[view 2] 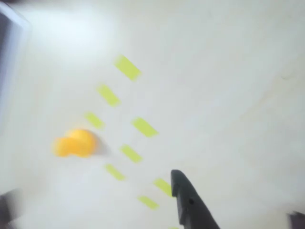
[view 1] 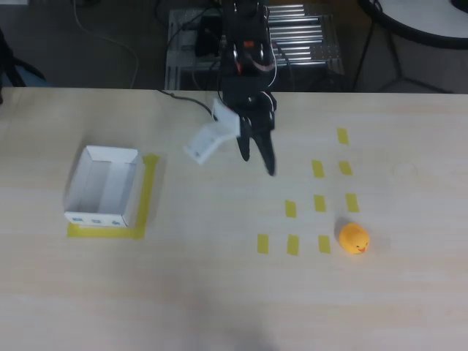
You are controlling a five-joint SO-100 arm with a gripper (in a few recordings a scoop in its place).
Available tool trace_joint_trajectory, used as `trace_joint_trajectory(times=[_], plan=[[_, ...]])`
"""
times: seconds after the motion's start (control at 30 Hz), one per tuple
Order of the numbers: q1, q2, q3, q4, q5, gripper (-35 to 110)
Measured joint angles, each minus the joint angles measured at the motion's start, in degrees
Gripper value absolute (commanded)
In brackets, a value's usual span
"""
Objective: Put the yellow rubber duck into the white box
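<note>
In the overhead view the pincer (view 1: 256, 150) hangs over the tabletop (view 1: 219, 292) near its far edge, jaws spread moderately and holding nothing. One duck (view 1: 354, 238) sits on the tabletop at about 4 o'clock from the pincer, well apart, just beside the nearest of nine tape marks (view 1: 325, 243). The duck is rounded, with no clear long axis. One box (view 1: 103, 187) stands empty at about 8 o'clock from the pincer, on a yellow tape outline (view 1: 148, 191). The reach must go toward 4 o'clock first.

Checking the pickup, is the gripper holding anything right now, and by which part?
Nothing is held. The gripper hangs open above the table, apart from the small yellow rubber duck lying on the wooden tabletop.
</note>
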Motion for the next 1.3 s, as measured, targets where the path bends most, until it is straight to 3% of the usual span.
trace_joint_trajectory(times=[0.17, 0.7, 0.9, 1.3], plan=[[-4.7, -9.3, -6.3, 3.6, -1.0, 68], [-13.9, -44.2, -43.8, 11.6, 13.4, 65], [-14.9, -60.9, -63.2, 16.9, 13.5, 66], [-21.8, -78.2, -76.6, 18.0, 11.6, 66]])
